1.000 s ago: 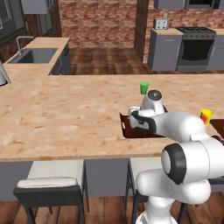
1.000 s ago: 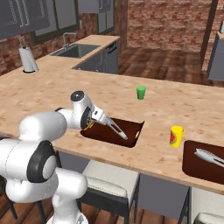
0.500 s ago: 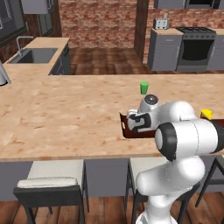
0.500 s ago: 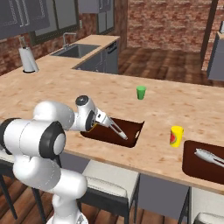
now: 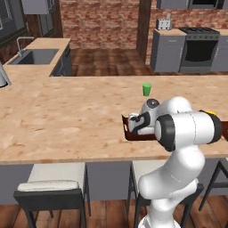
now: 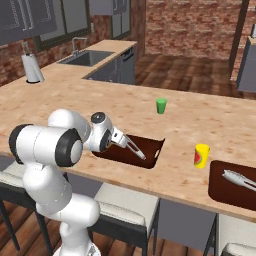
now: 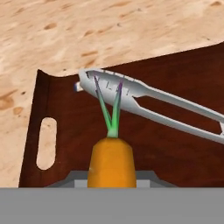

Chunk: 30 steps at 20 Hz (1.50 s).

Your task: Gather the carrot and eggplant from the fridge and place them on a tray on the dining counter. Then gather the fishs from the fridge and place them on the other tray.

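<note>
From the hand camera I see the carrot (image 7: 111, 162) right at the tool, orange body at the bottom of the frame between where the finger tips should be, green stalks pointing away over the dark brown tray (image 7: 170, 144); the tips themselves are hidden, so I cannot tell how far the tool is open or whether it grips the carrot. Just past the stalks a silvery pair of tongs lies across the tray, one end near the handle slot. In the right base view the tool (image 6: 121, 142) sits low over the near end of that tray (image 6: 152, 147), with the tongs (image 6: 134, 149) stretching away from it. That view also gives me a yellow cup (image 6: 201, 156) on the table (image 6: 60, 107), a second tray (image 6: 225, 192) holding another pair of tongs, and a green cup (image 6: 161, 105) farther back. The left base view adds a stove (image 5: 200, 49) against the brick wall.
</note>
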### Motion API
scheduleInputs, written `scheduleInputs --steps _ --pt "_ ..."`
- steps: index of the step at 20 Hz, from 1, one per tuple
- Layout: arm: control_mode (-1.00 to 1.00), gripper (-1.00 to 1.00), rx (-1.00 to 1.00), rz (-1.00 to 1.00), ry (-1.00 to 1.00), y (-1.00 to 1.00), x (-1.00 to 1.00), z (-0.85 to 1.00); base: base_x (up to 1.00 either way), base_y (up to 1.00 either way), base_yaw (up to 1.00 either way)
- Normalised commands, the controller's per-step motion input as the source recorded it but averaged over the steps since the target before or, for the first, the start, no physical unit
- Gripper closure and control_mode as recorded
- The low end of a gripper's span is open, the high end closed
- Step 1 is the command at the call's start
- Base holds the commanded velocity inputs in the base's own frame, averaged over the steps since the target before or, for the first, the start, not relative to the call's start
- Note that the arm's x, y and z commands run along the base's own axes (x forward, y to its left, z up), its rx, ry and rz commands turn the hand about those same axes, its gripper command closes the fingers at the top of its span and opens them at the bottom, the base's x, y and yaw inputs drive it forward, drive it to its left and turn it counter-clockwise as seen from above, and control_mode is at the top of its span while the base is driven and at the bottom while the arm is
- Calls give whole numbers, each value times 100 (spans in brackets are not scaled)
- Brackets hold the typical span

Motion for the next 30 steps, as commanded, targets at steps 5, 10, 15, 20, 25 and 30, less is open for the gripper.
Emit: scheduleInputs --steps 5,10,15,20,25,30 --pt "-100 100 3 0 2 -2 19 -23 0 0 0" --pt "-100 -100 2 0 3 0 15 -26 0 0 0" --pt "-100 -100 3 0 1 0 13 -23 0 0 0" --pt "-100 -100 5 0 1 0 6 -11 0 0 0" --pt "-100 -100 3 0 0 0 -2 8 0 0 0" --pt "-100 -100 1 0 -1 -6 -39 37 0 0 0"
